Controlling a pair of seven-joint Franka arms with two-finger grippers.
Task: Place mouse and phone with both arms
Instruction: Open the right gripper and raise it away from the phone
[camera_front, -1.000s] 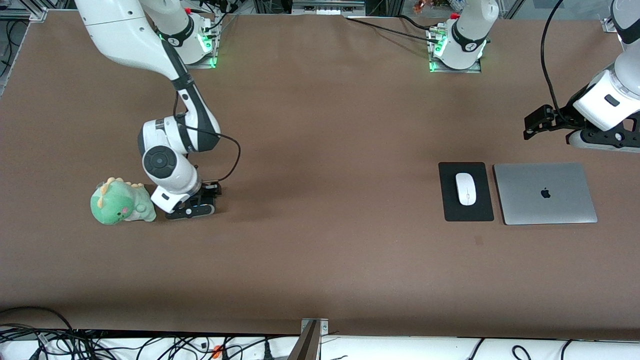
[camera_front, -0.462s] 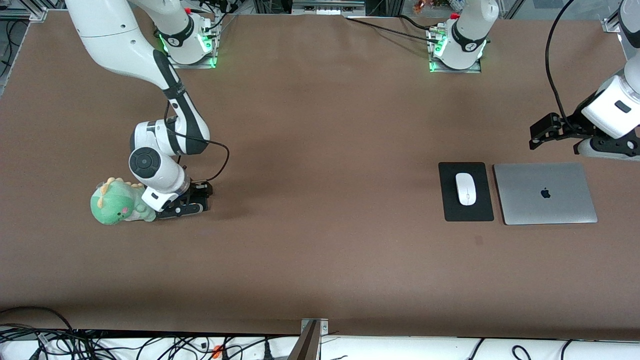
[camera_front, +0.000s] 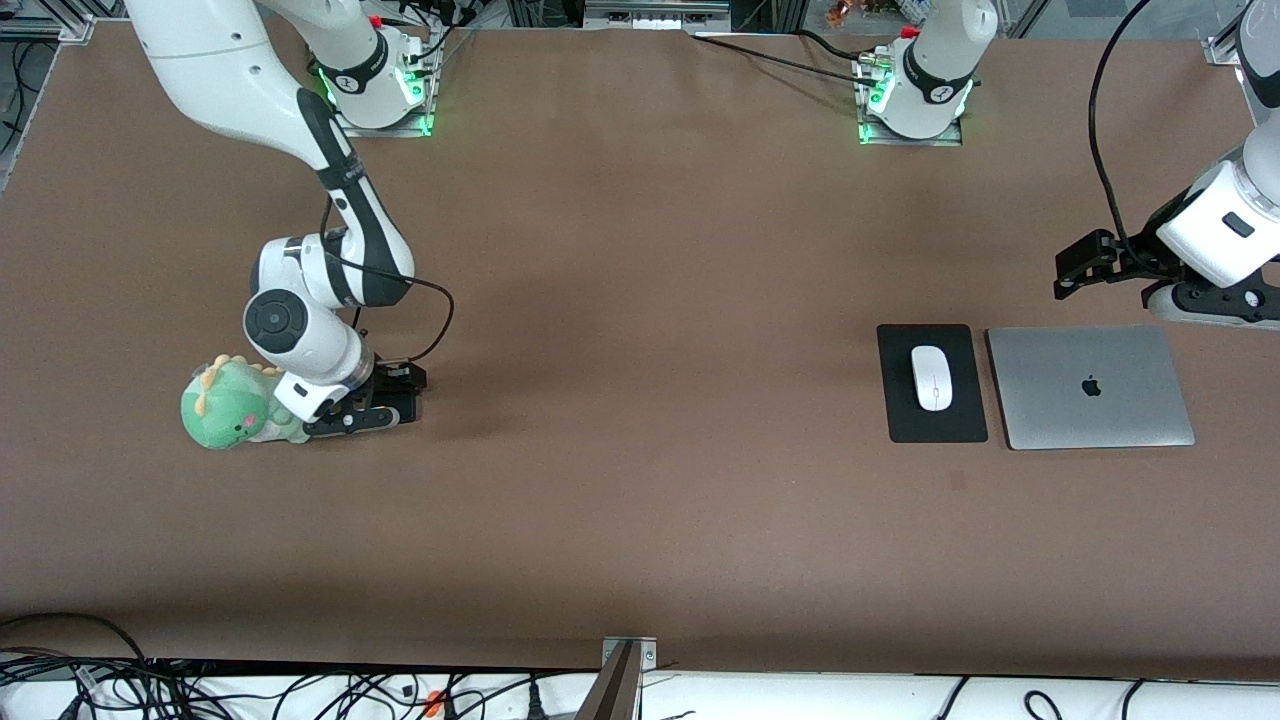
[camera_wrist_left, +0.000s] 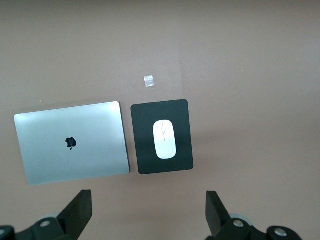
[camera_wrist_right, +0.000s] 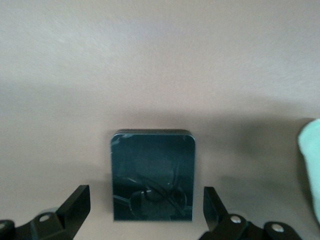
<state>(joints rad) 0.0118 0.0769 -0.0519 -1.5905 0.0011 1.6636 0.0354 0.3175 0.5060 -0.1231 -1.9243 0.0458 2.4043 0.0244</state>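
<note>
The white mouse (camera_front: 931, 377) lies on a black mouse pad (camera_front: 937, 428); it also shows in the left wrist view (camera_wrist_left: 164, 139). The black phone (camera_wrist_right: 152, 172) lies flat on the table between the open fingers of my right gripper (camera_wrist_right: 145, 196). In the front view the right gripper (camera_front: 358, 414) is low over the table beside a green plush, and the phone is hidden under it. My left gripper (camera_front: 1078, 264) is open and empty in the air over bare table beside the laptop; its fingers show in the left wrist view (camera_wrist_left: 148, 199).
A closed silver laptop (camera_front: 1090, 386) lies beside the mouse pad, toward the left arm's end. A green dinosaur plush (camera_front: 232, 405) sits close against the right wrist. A small tape patch (camera_front: 958, 481) is on the table nearer the front camera than the pad.
The right gripper has moved toward the plush and stays low over the table. The left gripper has shifted slightly above the laptop area, still open.
</note>
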